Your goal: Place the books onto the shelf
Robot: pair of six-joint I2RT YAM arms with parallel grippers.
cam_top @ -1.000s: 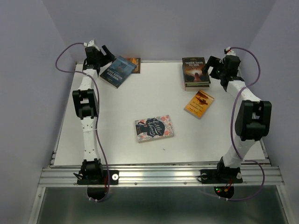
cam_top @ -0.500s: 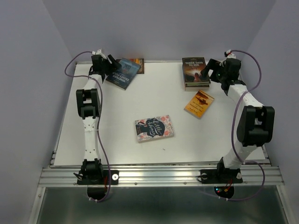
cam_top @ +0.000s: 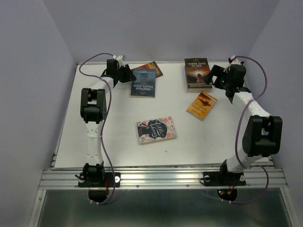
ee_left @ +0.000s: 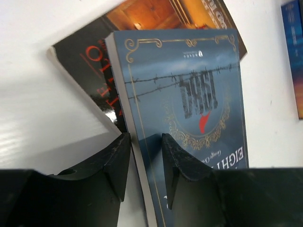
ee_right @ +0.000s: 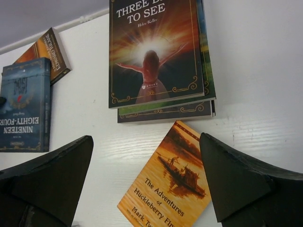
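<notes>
While the navy floral book point(cam_top: 156, 130) is lying alone mid-table with bare white table point(cam_top: 118, 142) all round it, the trouble is sitting farther back. The orange book point(cam_top: 201, 105) is lying just beside the stack of sunset-covered books point(cam_top: 198, 73). The right gripper point(ee_right: 145, 139), jaws spread wide and holding nothing, is hovering near both. A descent there risks nudging the loose book or skewing the stack.

Farthest, the left gripper point(ee_left: 146, 142) is pinching the dark blue book point(ee_left: 189, 104) by one long edge, jaws narrow, though I cannot tell how firmly the pads are biting. Held so, the glossy cover could slip or droop. It is also overlapping the orange-and-black book point(ee_left: 94, 61) beneath, which may drag. The back wall point(cam_top: 161, 28) is standing close behind, and no shelf is showing.
</notes>
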